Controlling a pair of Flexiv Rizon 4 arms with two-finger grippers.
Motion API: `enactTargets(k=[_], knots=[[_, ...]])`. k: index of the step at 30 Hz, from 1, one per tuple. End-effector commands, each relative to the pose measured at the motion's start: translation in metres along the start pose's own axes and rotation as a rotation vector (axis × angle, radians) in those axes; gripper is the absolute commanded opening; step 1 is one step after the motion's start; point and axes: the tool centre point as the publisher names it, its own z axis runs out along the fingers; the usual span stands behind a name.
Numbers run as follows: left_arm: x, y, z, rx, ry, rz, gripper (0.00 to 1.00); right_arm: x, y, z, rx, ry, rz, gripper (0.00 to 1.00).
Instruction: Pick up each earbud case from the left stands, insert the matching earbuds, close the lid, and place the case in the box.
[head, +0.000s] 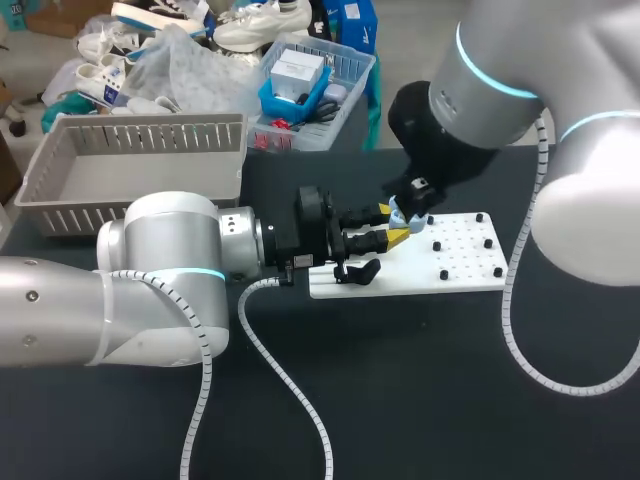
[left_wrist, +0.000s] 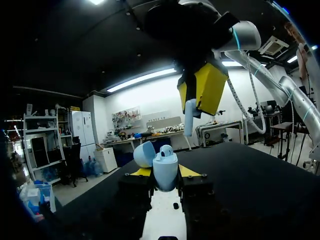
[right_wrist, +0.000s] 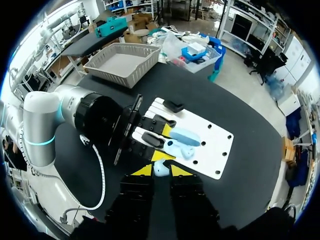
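My left gripper (head: 392, 226) (left_wrist: 165, 175) is shut on a light blue earbud case (left_wrist: 165, 170) (right_wrist: 176, 148), held over the white board. The case's lid (left_wrist: 144, 153) (right_wrist: 185, 136) stands open. Directly above the open case hangs my right gripper (head: 418, 192) (left_wrist: 196, 95) (right_wrist: 161, 170), shut on a light blue earbud (left_wrist: 190, 116) (right_wrist: 161, 168) whose stem points down toward the case. Earbud and case are a little apart. In the head view the earbud is hidden by the right gripper.
The white board (head: 470, 250) (right_wrist: 212, 145) carries small black pegs and a black stand (head: 358, 270) near its left edge. A grey slatted basket (head: 130, 170) (right_wrist: 122, 62) sits at the table's back left. My left arm's cable loops across the dark tabletop in front.
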Motion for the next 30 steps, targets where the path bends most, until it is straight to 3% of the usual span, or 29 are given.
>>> enactTargets(k=[1, 18, 30], knots=[[0.000, -0.001, 0.000, -0.004, 0.000, 0.001, 0.00, -0.007, -0.001, 0.005, -0.002, 0.022, -0.001, 0.00], [0.000, -0.001, 0.000, -0.004, 0.000, 0.001, 0.00, -0.014, -0.014, 0.015, -0.018, 0.034, -0.008, 0.00], [0.000, -0.001, 0.000, -0.004, 0.000, 0.001, 0.00, -0.012, -0.013, 0.012, -0.046, 0.019, -0.134, 0.00]])
